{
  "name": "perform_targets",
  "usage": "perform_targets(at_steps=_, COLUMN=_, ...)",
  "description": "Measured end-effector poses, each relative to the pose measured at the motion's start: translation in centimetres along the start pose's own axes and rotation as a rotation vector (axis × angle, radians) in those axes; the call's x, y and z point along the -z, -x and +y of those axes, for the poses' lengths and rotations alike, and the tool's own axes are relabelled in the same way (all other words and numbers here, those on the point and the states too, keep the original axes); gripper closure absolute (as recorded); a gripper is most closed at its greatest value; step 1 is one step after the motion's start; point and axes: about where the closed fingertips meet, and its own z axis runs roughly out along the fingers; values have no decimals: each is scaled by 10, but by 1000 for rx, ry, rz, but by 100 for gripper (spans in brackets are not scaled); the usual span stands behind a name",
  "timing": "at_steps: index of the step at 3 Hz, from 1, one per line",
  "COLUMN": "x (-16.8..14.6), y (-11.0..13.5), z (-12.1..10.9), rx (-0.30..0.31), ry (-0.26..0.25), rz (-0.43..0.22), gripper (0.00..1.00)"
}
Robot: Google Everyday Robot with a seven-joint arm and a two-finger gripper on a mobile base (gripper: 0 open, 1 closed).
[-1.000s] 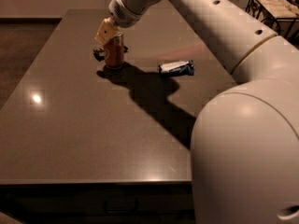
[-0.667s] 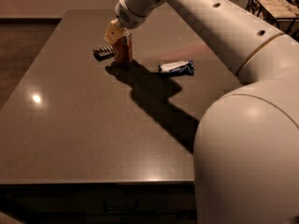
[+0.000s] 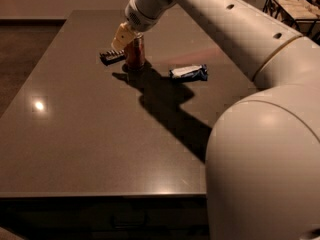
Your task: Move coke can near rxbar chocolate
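Observation:
The coke can (image 3: 135,54), orange-red and upright, stands on the dark table (image 3: 100,134) at the far middle. The rxbar chocolate (image 3: 112,56), a flat dark bar with pale marks, lies just left of the can, close to it. My gripper (image 3: 126,37) is at the can's top left, with its pale fingers (image 3: 120,36) against the upper part of the can. The white arm reaches in from the right and hides the can's top.
A crumpled dark blue-and-white wrapper (image 3: 188,72) lies on the table to the right of the can. The arm's shadow falls across the table's middle. A dark-framed stand (image 3: 292,6) is at the far right, off the table.
The gripper and the can have moved right and slightly away, so the dark bar now shows to the can's left. The blue-and-white wrapper has not moved.

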Motion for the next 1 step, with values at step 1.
perform_targets(at_steps=1, x=-1, y=0, z=1, rx=0, ry=2, rz=1, gripper=0)
